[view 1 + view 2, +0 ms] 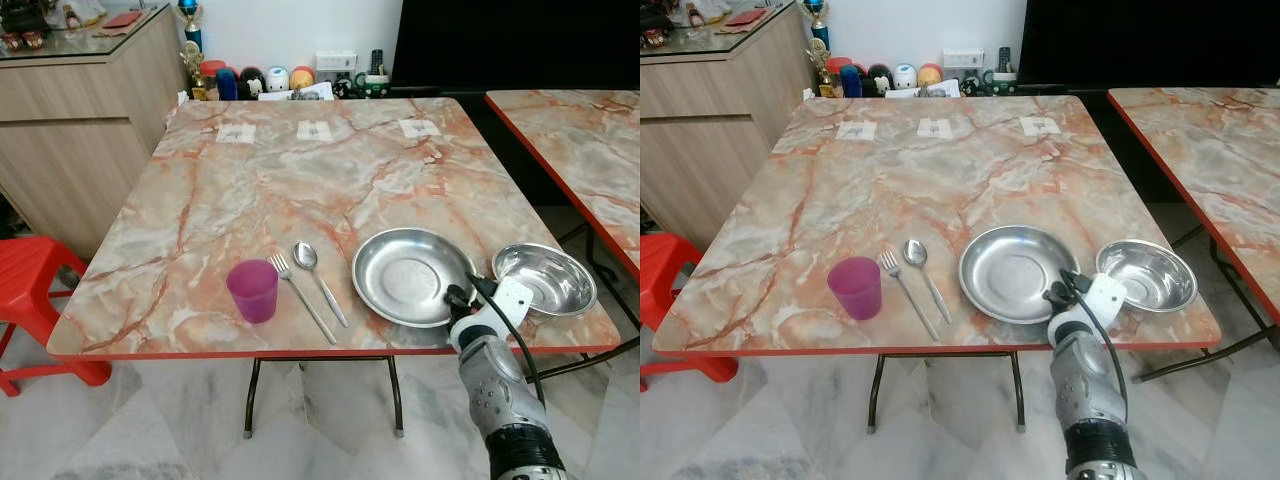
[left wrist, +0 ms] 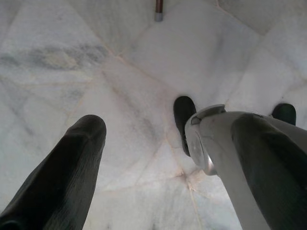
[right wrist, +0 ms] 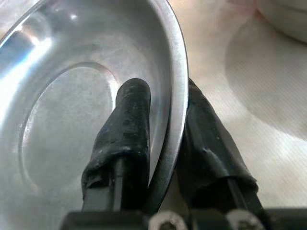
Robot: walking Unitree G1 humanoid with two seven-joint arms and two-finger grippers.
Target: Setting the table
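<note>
Cup, fork and spoon already lined up on the table, and the right gripper pinches the steel plate at its four o'clock rim, bowl waiting at three o'clock, left gripper idle, fingers apart.

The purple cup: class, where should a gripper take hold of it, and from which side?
Grip the cup across its side wall near the rim, coming from the table's near edge. It stands upright and open-topped by that edge; the fork lies close on its right, so avoid that side.
</note>
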